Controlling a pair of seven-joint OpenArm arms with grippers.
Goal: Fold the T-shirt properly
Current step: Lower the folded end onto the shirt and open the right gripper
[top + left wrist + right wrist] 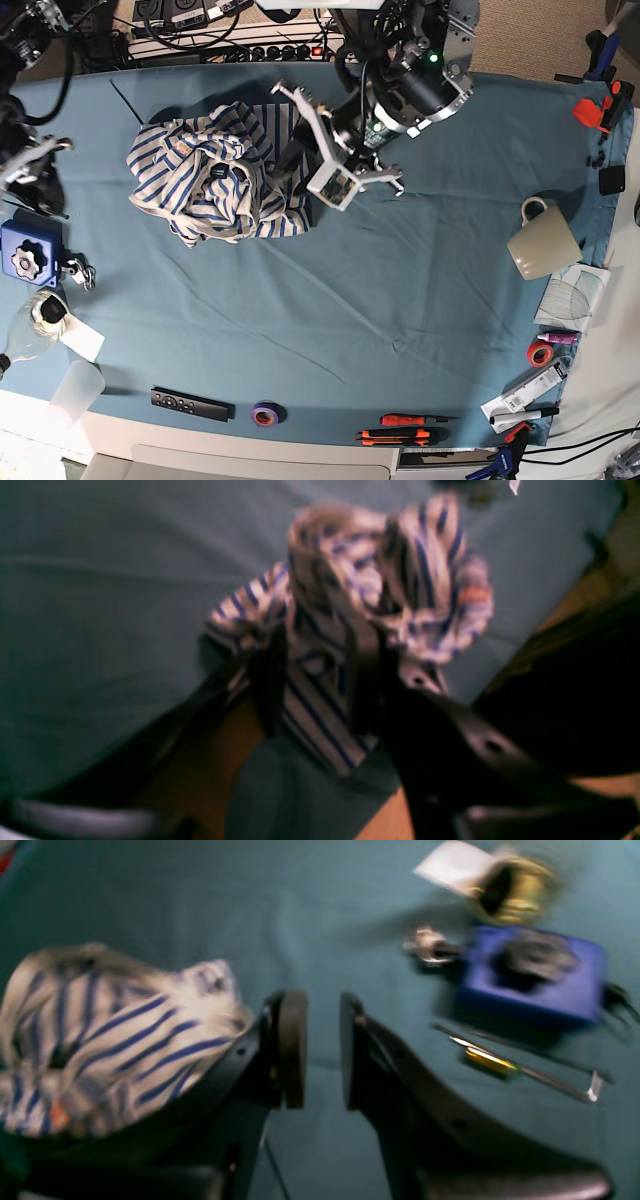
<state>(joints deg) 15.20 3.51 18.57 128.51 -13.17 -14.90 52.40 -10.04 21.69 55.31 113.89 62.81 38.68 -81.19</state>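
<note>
Your left gripper is closing in the air above the crumpled T-shirt, likely to spread it. The bulk lies just beyond it. Your right gripper hangs open, empty, shirt alongside.

Beige mug, black remote, purple tape roll, blue box

Left tool jaws closing above cloth; right tool jaws parted, empty.
</note>
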